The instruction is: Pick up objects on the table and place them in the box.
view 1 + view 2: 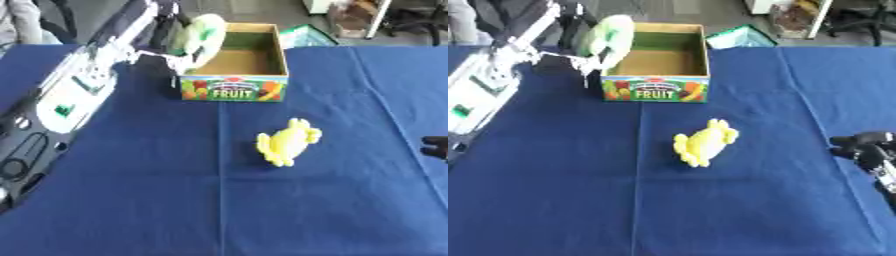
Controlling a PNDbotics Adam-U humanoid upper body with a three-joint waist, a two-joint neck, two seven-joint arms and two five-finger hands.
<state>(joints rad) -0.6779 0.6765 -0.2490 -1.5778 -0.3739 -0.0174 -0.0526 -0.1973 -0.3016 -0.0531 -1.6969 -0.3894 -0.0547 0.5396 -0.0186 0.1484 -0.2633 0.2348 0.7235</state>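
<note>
Blue cloth table (131, 200) — left hand (175, 37), fingers curled around a pale green object (206, 35), at the box (236, 90) rim.

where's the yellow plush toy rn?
The yellow plush toy lies mid-table on the blue cloth, just in front of the cardboard FRUIT box, untouched by either hand.
</note>
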